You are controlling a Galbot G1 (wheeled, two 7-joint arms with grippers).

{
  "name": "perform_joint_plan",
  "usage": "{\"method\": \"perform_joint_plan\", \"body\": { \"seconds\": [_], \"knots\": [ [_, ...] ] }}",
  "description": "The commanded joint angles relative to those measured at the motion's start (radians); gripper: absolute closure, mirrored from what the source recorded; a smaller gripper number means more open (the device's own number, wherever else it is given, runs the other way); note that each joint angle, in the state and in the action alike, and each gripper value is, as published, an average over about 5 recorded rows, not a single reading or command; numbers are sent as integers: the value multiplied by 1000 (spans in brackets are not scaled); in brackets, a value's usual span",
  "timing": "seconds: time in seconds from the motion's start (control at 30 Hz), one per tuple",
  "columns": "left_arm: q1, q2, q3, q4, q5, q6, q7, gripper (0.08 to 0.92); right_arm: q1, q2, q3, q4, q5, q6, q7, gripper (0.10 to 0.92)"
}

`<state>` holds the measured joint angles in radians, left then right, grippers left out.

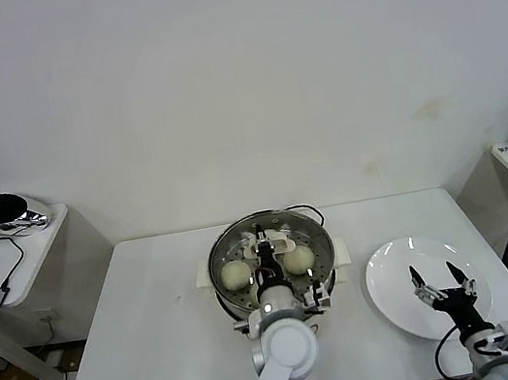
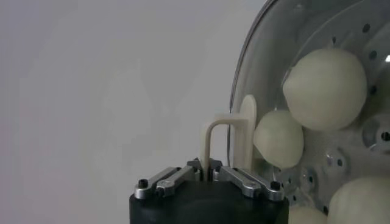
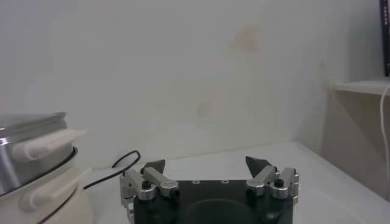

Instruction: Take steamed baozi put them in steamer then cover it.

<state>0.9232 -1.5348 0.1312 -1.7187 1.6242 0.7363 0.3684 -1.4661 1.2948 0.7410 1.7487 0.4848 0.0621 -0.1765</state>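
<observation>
The right gripper (image 1: 441, 276) hangs nearest the robot, over the near part of a flat, glossy white plate (image 1: 393, 272) at the right side of the white table (image 1: 158, 315). Its two dark, pointed fingers stand wide apart with nothing between them; the right wrist view confirms the spread jaws and bare tips.

The left gripper (image 1: 267, 250) reaches forward over the steamer (image 1: 225, 249) at the table's centre. Its jaws are clamped on the cream-white oblong handle (image 2: 226, 139) of the cover (image 2: 256, 67). In the left wrist view the handle is a smooth, moulded loop rising straight from between the metal finger links. The cover is a round pane of clear glass with a thin metal rim, and it sits over the steamer's mouth; whether its rim rests fully on the pot cannot be told.

The steamer is a round, polished stainless-steel pot on a white base, with pale side handles (image 3: 46, 143) projecting left and right. A black cable (image 3: 119, 165) trails from it across the tabletop.

Through the glass, the steamed baozi (image 2: 326, 88) lie on a perforated metal tray (image 2: 338, 159). They are round, matt, cream-white and smooth-skinned. Two show clearly in the head view, one either side of the gripper; the wrist view shows more, close together.
</observation>
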Motion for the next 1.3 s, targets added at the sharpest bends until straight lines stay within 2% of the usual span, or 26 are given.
{"method": "perform_joint_plan", "body": {
  "seconds": [0.03,0.13,0.5,0.8,0.9,1.17,1.23,1.3],
  "knots": [
    [10,5,4,-11,-5,20,-21,849,0,1,0,-1,0,1,0,203],
    [14,10,10,-38,-3,21,-6,787,-1,1,0,0,0,2,0,203],
    [51,33,50,-188,2,40,75,451,0,2,1,-1,-1,1,0,203],
    [62,39,56,-235,4,41,87,208,-2,1,4,1,-1,0,0,203],
    [77,46,56,-263,8,41,99,182,-4,1,4,1,0,-4,-1,203],
    [138,84,50,-368,-10,41,117,177,-14,0,1,10,-1,-32,-9,203],
    [155,100,22,-420,-94,30,76,177,-26,0,5,27,-4,-56,-10,203],
    [182,123,-47,-483,-277,-28,-18,177,-43,0,6,55,-8,-86,-11,203]
  ]
}}
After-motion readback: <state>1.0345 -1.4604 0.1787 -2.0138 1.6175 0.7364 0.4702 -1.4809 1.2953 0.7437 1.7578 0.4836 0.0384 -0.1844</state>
